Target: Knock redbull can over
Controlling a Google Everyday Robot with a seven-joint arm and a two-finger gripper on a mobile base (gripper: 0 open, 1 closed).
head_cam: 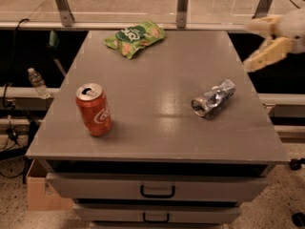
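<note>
The redbull can, slim and blue-and-silver, lies on its side on the right part of the grey table, its silver top facing front-left. My gripper hovers past the table's right edge, above and to the right of the can and not touching it. Its two cream fingers stand apart with nothing between them.
An orange-red cola can stands upright at the front left. A green snack bag lies at the back. The table has drawers below its front edge. A water bottle stands on a ledge to the left.
</note>
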